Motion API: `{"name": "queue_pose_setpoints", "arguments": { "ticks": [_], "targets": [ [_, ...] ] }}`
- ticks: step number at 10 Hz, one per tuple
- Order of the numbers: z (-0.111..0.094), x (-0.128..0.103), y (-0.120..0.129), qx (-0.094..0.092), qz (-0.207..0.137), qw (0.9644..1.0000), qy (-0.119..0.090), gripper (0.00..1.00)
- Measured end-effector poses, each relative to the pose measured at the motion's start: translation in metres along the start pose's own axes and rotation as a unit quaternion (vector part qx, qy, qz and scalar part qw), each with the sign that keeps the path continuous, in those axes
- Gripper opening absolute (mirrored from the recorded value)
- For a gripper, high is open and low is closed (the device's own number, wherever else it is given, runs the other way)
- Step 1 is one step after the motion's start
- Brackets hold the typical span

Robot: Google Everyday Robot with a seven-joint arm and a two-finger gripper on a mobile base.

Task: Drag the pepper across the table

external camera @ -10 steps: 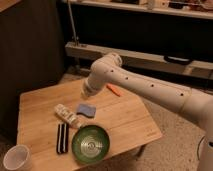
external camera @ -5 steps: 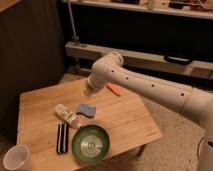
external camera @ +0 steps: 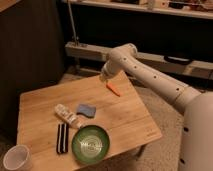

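Jaws cannot be read as open or closed on the gripper [external camera: 104,76], upper centre just beside the pepper [external camera: 114,89], which is likely light and slick and best pinched mid-body.

The gripper [external camera: 105,77] hangs just beside the orange pepper [external camera: 114,89] near the far edge of the wooden bench [external camera: 45,102]

The table [external camera: 127,114] is matt grained wood, the bowl [external camera: 78,150] glossy.

On the table [external camera: 45,102], the pepper [external camera: 114,89] lies far right, just right of the gripper [external camera: 105,76], with the sponge [external camera: 86,108] mid-table and the bowl [external camera: 90,144] nearest.
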Motion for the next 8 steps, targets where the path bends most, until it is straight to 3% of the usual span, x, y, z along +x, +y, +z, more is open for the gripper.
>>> {"name": "queue_pose_setpoints", "arguments": {
  "ticks": [3, 5, 8],
  "targets": [
    [0.0, 0.0, -0.001, 0.0, -0.001, 1.0, 0.0, 0.12],
    [0.008, 0.001, 0.006, -0.012, -0.009, 0.9999, 0.004, 0.12],
    [0.029, 0.004, 0.056, -0.036, -0.017, 0.9992, 0.001, 0.03]
  ]
}}
